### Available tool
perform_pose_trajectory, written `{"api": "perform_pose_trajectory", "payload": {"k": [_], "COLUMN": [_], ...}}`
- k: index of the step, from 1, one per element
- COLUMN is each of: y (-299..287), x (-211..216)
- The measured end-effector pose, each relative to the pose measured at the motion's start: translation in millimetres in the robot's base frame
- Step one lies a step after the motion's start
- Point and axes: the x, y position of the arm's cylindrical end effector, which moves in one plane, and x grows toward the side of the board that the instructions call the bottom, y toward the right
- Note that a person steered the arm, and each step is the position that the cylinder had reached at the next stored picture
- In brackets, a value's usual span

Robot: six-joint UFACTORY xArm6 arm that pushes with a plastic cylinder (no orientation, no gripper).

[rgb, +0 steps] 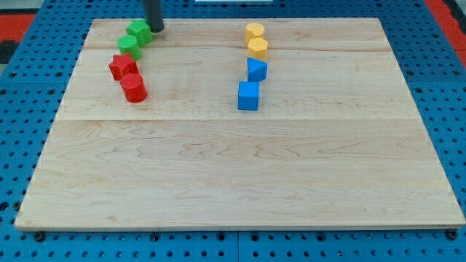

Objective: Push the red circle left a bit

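Observation:
The red circle point(134, 87), a short red cylinder, stands on the wooden board point(240, 167) at the upper left. A red star-shaped block point(123, 67) touches it from the upper left. My tip point(156, 30) is at the view's top left, just right of the upper green block point(139, 33). It is well above and a little right of the red circle, apart from it. A second green block point(129, 45) sits between the upper green block and the red star.
Two yellow blocks point(254, 32) point(258, 49) stand in a column at the top middle. Below them are a blue triangular block point(256, 70) and a blue cube point(248, 95). Blue pegboard point(22, 131) surrounds the board.

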Motion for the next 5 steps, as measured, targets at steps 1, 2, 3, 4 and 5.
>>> {"api": "perform_pose_trajectory", "payload": {"k": [1,2,3,4,5], "y": [7,59,57,45,45], "x": [0,22,89,128,154]}}
